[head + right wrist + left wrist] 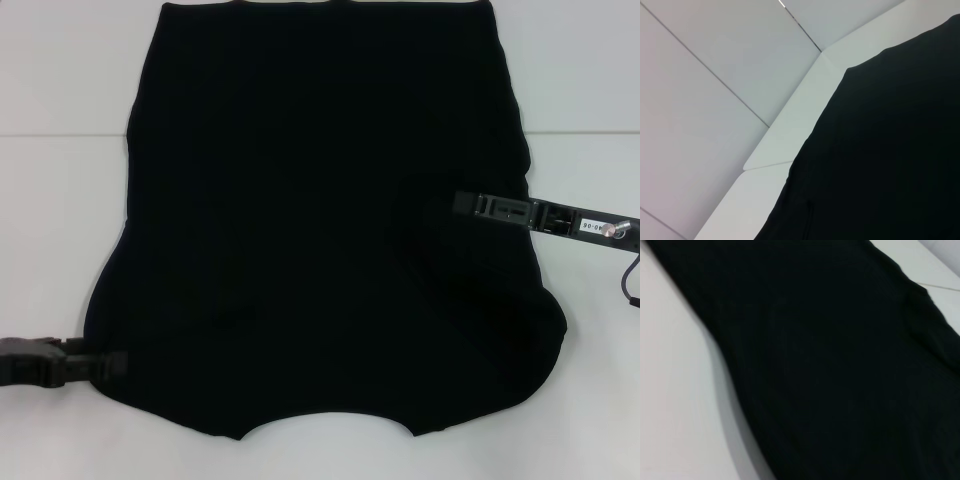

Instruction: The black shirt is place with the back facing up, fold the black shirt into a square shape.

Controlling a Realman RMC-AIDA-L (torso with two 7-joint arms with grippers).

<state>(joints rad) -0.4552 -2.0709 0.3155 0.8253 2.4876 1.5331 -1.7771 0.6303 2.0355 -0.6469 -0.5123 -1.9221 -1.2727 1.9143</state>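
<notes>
The black shirt (300, 230) lies spread flat on the white table (60, 220), plain side up, with its curved neckline at the near edge. My left gripper (118, 364) rests low at the shirt's near left corner, touching its edge. My right gripper (462, 203) reaches in from the right, over the shirt's right side, where faint creases show in the cloth. Only black shirt (840, 365) cloth and table show in the left wrist view. In the right wrist view, the shirt (890, 150) has a straight edge running along the table.
The white table top (790, 130) has a seam line across it in the head view. Past its far edge, pale floor panels (715, 100) show in the right wrist view. A black cable (630, 280) hangs from the right arm.
</notes>
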